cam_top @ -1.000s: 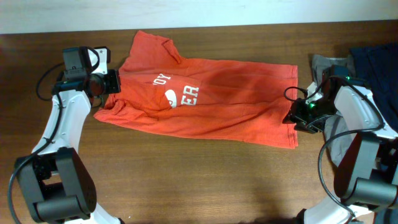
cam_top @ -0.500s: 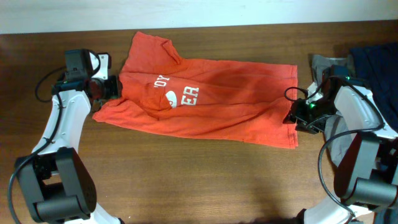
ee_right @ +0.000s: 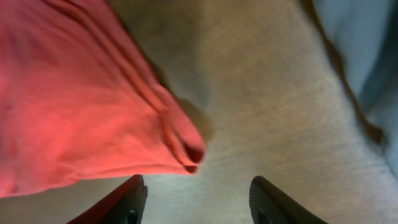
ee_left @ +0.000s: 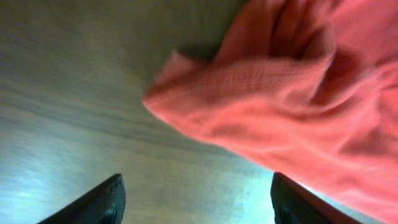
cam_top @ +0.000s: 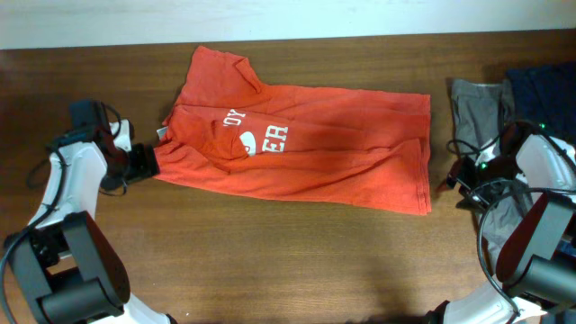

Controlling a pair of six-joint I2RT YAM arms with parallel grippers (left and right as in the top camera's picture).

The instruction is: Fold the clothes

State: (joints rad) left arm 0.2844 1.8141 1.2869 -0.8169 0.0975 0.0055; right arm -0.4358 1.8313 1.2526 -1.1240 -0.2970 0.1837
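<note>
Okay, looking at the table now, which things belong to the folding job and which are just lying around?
Job in hand:
- orange-red short-sleeved cotton T-shirt with white print, lying partly folded across the middle of the brown wooden table

Lying about:
- crumpled grey cloth garment, at the right end, apart from the T-shirt
- dark navy cloth garment, beside the grey one, cut off by the frame edge

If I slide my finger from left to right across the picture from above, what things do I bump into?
The robot's left hand → orange-red T-shirt → grey cloth → dark blue cloth.
</note>
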